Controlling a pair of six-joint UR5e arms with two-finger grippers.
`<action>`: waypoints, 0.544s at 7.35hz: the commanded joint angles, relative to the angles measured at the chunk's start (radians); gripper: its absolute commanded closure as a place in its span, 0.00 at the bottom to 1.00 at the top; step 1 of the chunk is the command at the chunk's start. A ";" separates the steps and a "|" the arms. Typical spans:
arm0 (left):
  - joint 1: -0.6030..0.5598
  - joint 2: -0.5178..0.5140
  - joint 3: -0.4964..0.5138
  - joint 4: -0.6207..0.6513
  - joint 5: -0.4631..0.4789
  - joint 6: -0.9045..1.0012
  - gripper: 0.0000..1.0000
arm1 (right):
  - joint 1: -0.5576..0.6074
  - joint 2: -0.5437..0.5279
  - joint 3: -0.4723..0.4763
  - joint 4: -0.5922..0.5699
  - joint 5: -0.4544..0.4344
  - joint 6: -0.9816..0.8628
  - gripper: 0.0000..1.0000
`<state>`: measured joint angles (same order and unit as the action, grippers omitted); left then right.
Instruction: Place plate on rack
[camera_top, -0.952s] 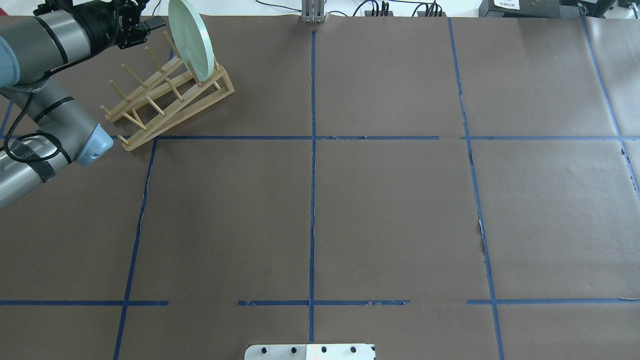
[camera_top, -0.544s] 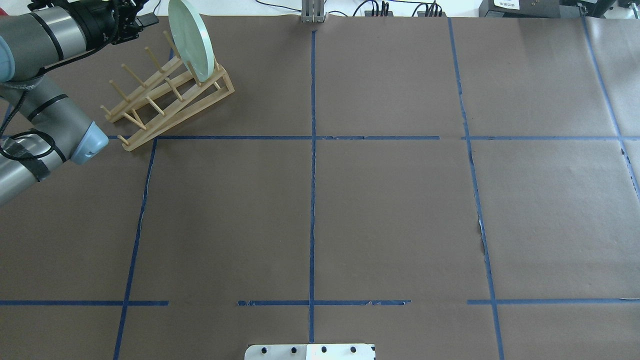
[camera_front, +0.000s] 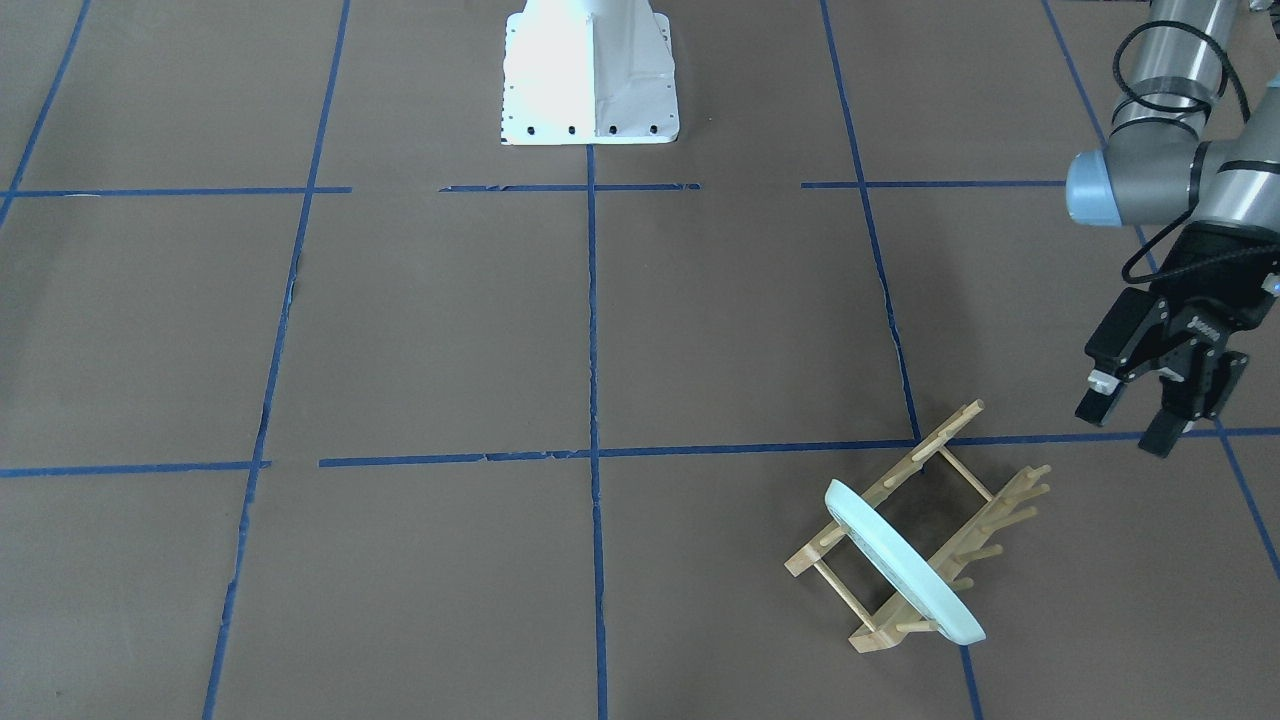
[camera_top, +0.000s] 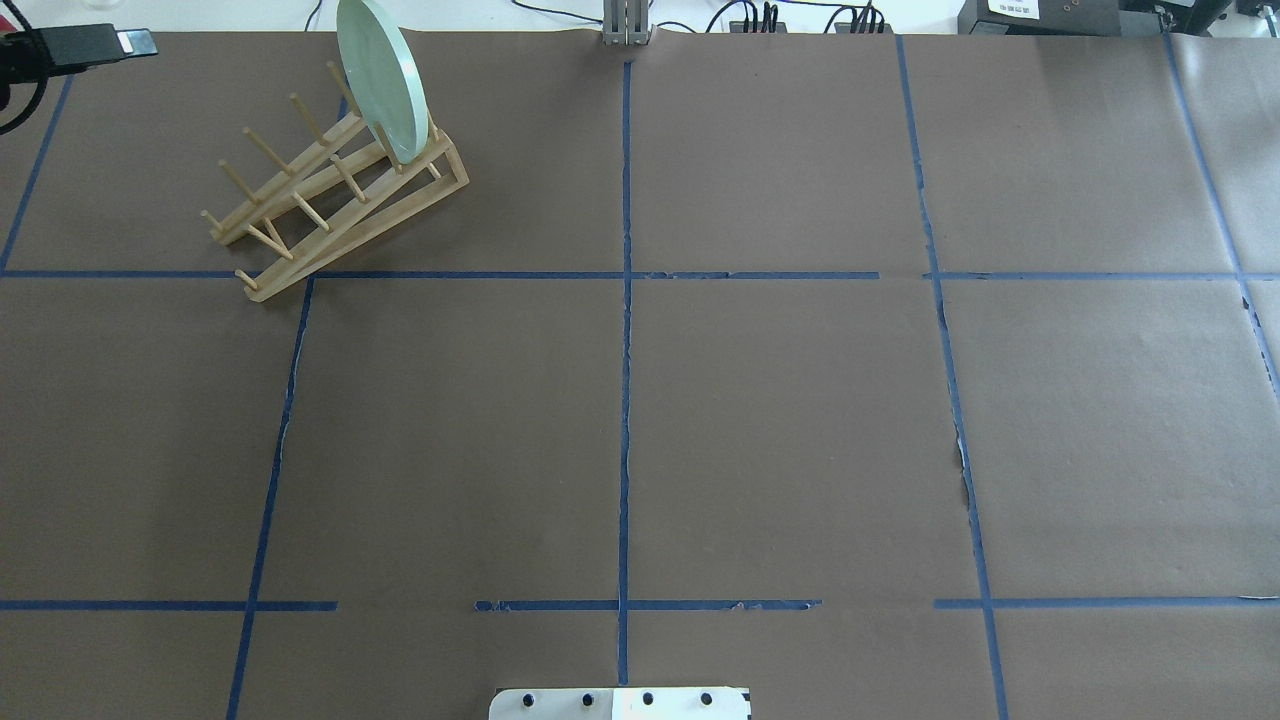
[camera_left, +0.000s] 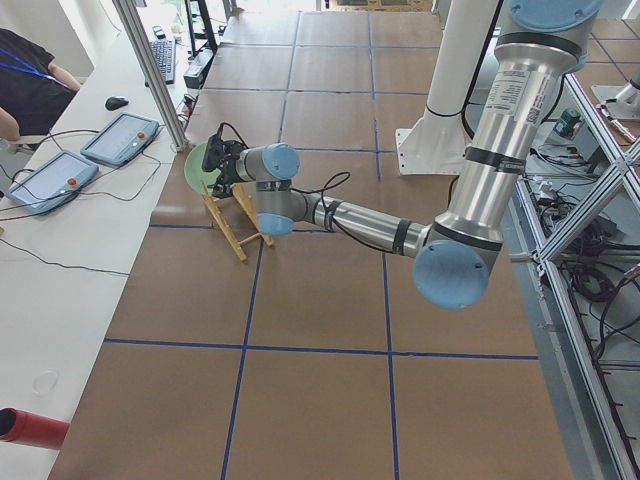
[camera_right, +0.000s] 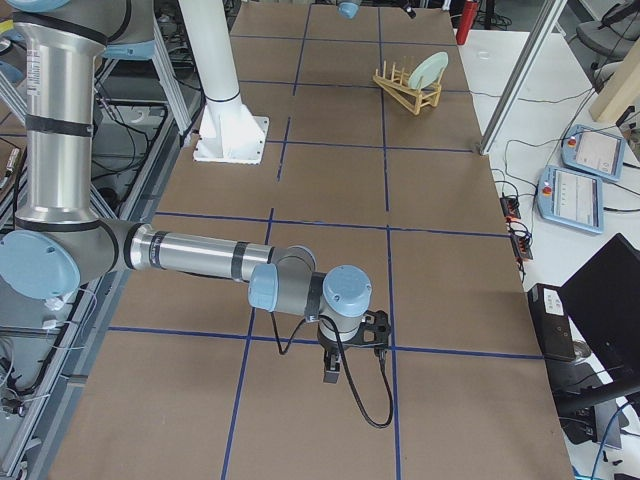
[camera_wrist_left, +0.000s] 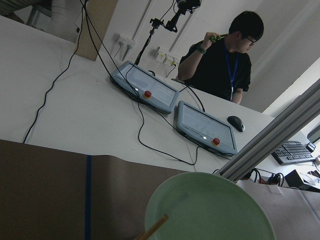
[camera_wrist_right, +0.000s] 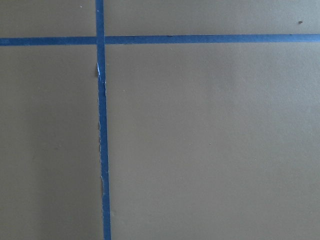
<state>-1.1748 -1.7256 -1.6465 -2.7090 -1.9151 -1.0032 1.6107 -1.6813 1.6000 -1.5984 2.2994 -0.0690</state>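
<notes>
The pale mint-green plate (camera_top: 381, 80) stands on edge between the pegs at the far end of the light-wood rack (camera_top: 330, 205), at the table's far left. Both also show in the front-facing view: the plate (camera_front: 905, 568) and the rack (camera_front: 985, 500). My left gripper (camera_front: 1122, 430) is open and empty, hovering apart from the rack on the side away from the plate. The overhead view shows only one of its fingertips (camera_top: 95, 45). The left wrist view shows the plate (camera_wrist_left: 210, 212) just below. My right gripper (camera_right: 345, 352) points down at bare paper far from the rack; I cannot tell whether it is open or shut.
Brown paper with a blue tape grid covers the table. The white robot base (camera_front: 588, 75) stands at the near middle. Beyond the far edge a white bench holds teach pendants (camera_wrist_left: 205, 127) and cables, with an operator (camera_wrist_left: 227, 60) sitting behind it.
My left arm has pulled back to the left, away from the plate, and has almost left the overhead view. The plate and rack have not moved.
</notes>
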 joint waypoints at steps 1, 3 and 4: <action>-0.102 0.083 -0.122 0.241 -0.012 0.336 0.00 | 0.001 0.000 0.000 0.000 0.000 0.000 0.00; -0.128 0.130 -0.144 0.415 -0.012 0.634 0.00 | 0.000 0.000 0.000 0.000 0.000 0.000 0.00; -0.129 0.139 -0.130 0.484 -0.015 0.740 0.00 | 0.000 0.000 0.000 0.000 0.000 0.000 0.00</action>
<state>-1.2965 -1.6070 -1.7819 -2.3149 -1.9273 -0.4134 1.6110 -1.6812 1.5999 -1.5984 2.2994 -0.0690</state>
